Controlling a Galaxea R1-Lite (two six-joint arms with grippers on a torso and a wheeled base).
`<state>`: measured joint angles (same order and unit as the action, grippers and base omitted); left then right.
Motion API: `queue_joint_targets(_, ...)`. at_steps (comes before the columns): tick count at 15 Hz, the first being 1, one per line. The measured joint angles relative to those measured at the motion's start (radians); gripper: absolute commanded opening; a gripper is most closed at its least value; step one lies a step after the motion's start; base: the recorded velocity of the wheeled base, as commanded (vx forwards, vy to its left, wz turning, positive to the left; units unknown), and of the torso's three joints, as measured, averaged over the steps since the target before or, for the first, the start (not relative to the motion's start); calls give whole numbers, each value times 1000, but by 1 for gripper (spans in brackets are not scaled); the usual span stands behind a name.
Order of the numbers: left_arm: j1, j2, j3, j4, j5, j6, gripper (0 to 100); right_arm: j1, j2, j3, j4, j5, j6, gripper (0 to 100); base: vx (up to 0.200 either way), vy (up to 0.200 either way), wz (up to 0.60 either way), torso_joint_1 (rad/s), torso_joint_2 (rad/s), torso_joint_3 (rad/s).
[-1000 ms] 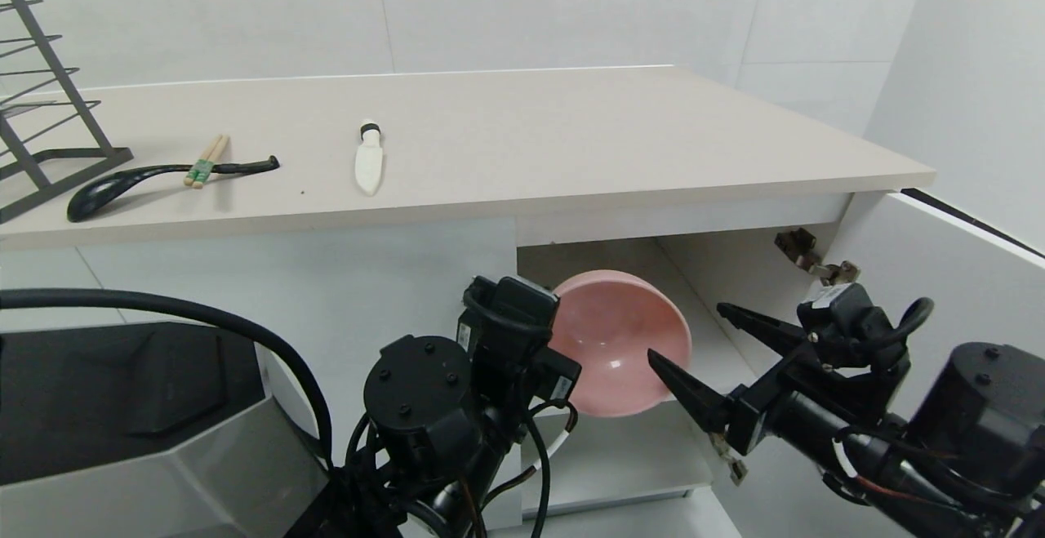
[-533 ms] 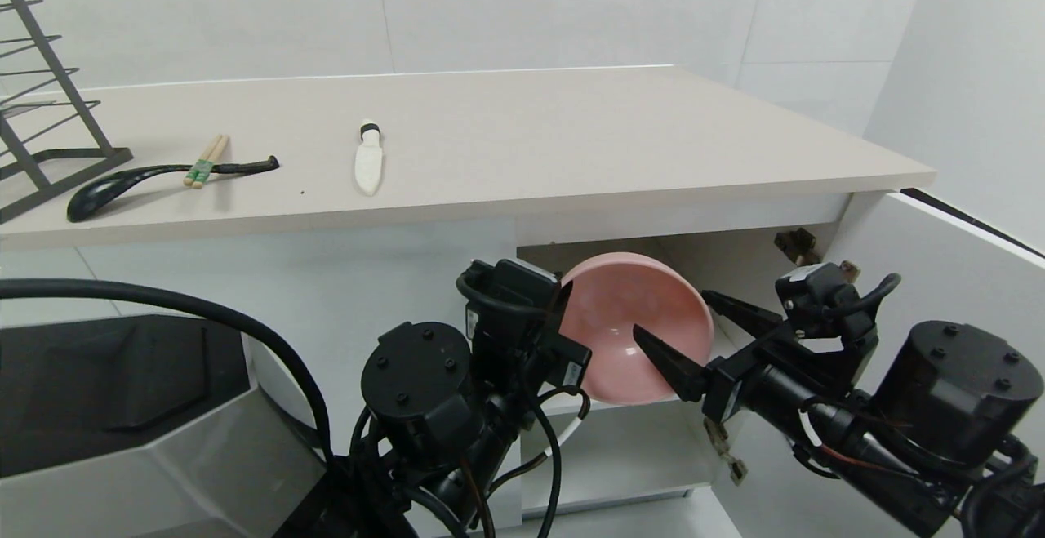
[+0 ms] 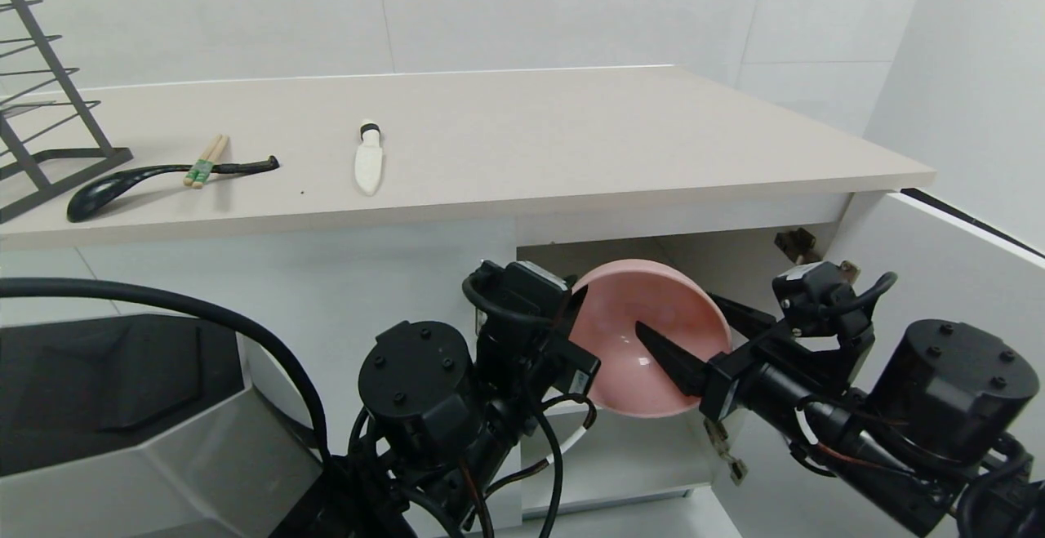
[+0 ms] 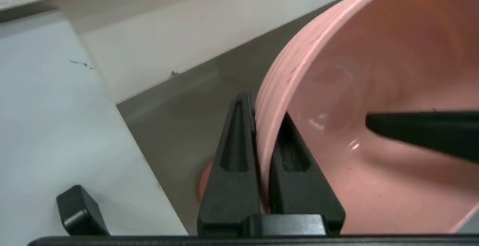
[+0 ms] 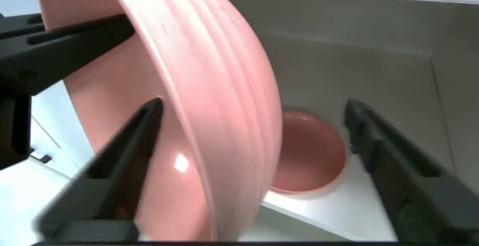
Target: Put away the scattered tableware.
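Bowl: pink bowl (image 3: 645, 342), held tilted on edge at the mouth of the open cabinet (image 3: 739, 248), above the cabinet shelf (image 3: 620, 456) and not resting on it.
Left gripper (image 4: 262, 117): pinched on the bowl's rim at the left side of the cabinet opening, one finger inside the hollow and one outside.
Right gripper (image 3: 682, 313): spread wide, straddled the rim on the cabinet's door side, one finger in the hollow and one behind; contact could not be made out.
Second dish (image 5: 307, 152): pink too, lay flat deeper inside the cabinet on the shelf.
Step judged: stowing the bowl in the cabinet.
Doing it well: called for levelling the bowl before release, carrying it under the cabinet's top edge, and setting it down in or beside the second dish, not on that dish's rim; needed the spread fingers closed on the bowl's rim and holding it before the left gripper let go.
Risk judged: slip or swing from an edge-only grip.
Above the cabinet: counter (image 3: 531, 138) with a white knife (image 3: 369, 158), chopsticks (image 3: 206, 161) across a black spoon (image 3: 122, 183), and a wire rack (image 3: 49, 113), all yet to be stowed.
Writing: none legible anywhere.
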<state>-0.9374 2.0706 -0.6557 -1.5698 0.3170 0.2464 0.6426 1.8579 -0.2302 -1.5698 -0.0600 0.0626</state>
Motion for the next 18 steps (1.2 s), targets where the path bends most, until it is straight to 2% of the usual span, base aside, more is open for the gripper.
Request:
queue_joint_targets(7,2,-1,-5,-3,-1,14,0,61,0,4,2,-17,3,0,0,0,0,0,0,0)
queue_joint_targets(8,0,-2,-4,-3,0,17,100,66,0,4,2,-18,2,0,0,0,0,0,0,0)
queue_joint_targets(10,-13,-3,-2,0,-2,24,100,70,1,0,-3,1,-2,0,0,0,0,0,0,0)
queue_joint_targets(16,-40,-27,34,1,-4,25,100,-13,50,-12,0,10,0,0,0,0,0,0,0,0)
queue_joint_targets(18,-50,-54,73,1,-4,24,100,-46,75,-20,0,7,0,0,0,0,0,0,0,0)
